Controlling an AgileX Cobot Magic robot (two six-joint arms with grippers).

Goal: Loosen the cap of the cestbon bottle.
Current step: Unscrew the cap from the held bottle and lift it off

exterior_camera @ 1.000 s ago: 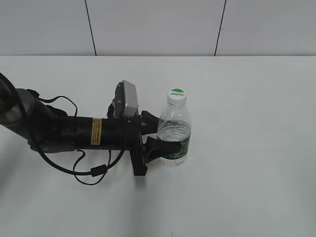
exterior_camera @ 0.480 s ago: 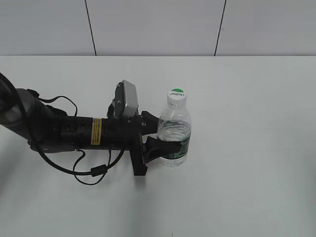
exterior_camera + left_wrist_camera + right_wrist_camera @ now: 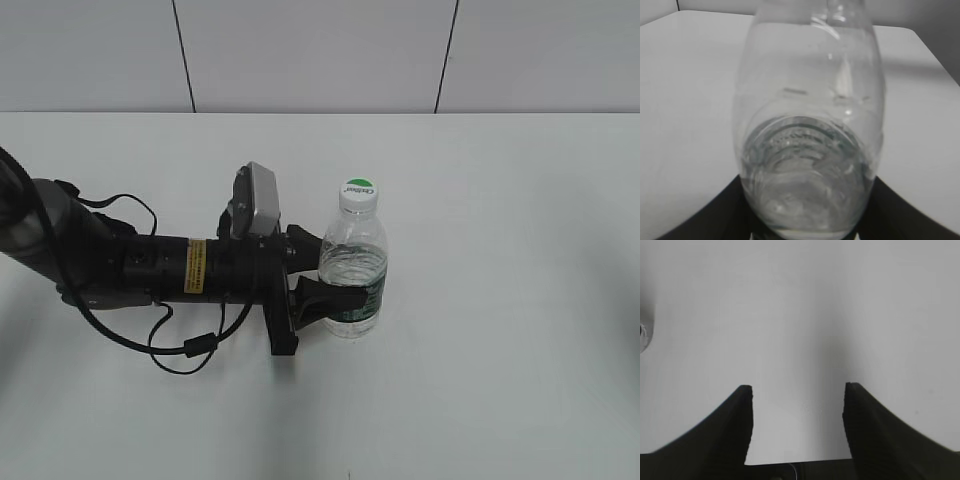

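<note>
One small clear plastic water bottle (image 3: 353,275) with one white screw cap (image 3: 359,195) stands gripped by the left tool (image 3: 335,290), unchanged; the right tool (image 3: 797,395) gapes wide over the white bench (image 3: 500,350).

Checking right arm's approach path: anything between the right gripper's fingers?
Nothing. In the right wrist view the right gripper is open over bare white table.

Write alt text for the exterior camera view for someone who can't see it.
The left gripper is clamped around the lower body of the upright cestbon bottle on a white table, its black arm lying in from the left. The white and green cap is on, with nothing touching it.
</note>
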